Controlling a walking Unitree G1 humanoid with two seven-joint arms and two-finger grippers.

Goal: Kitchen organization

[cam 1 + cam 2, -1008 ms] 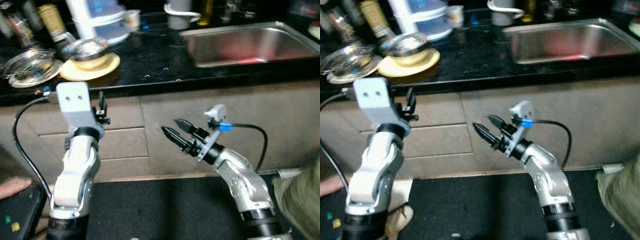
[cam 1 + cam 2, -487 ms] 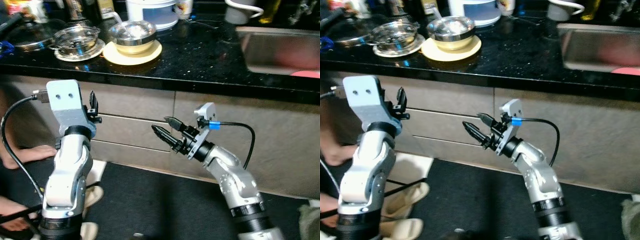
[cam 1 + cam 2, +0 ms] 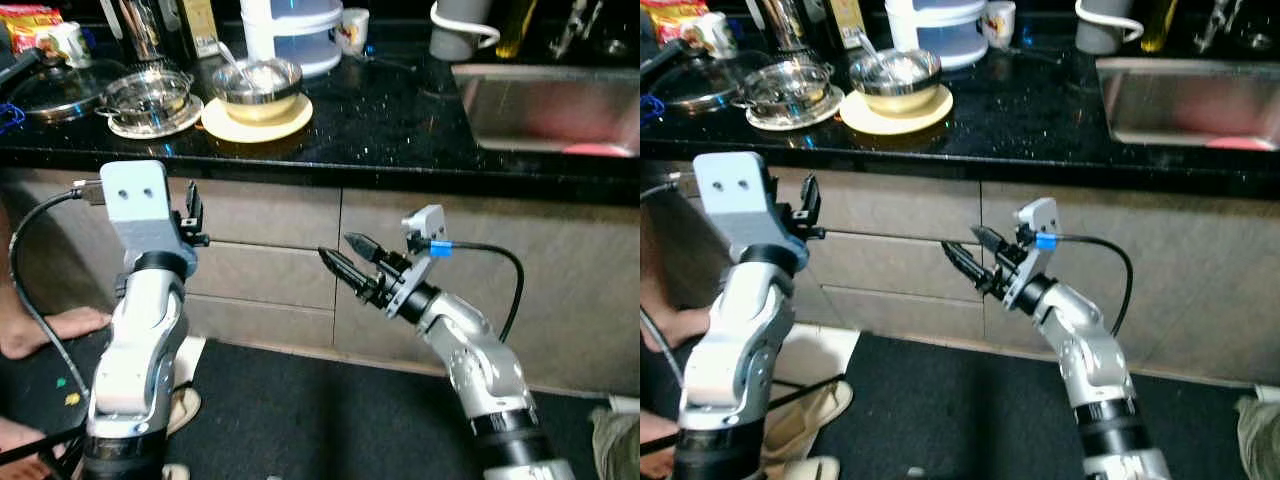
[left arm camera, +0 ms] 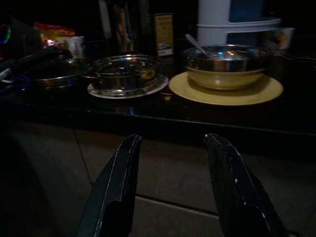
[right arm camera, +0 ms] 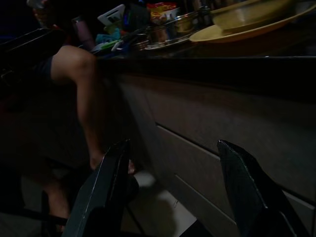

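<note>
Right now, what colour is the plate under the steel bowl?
Pale yellow. The plate sits under the steel bowl on the black counter; clearest in the left eye view.

We count, on the black counter (image 3: 400,120): a steel sink (image 3: 545,105) at the right; a grey mug (image 3: 455,28) behind it; a white container (image 3: 290,30) at the back. Below, beige cabinet drawers (image 3: 265,275). On the floor, a dark mat (image 3: 310,420), a person's bare foot (image 3: 45,330), a slipper (image 3: 805,405).

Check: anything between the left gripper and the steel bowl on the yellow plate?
The counter edge does: the open left gripper sits below it, facing the cabinet front. The steel bowl on the yellow plate stands above, nothing in front of it.
</note>
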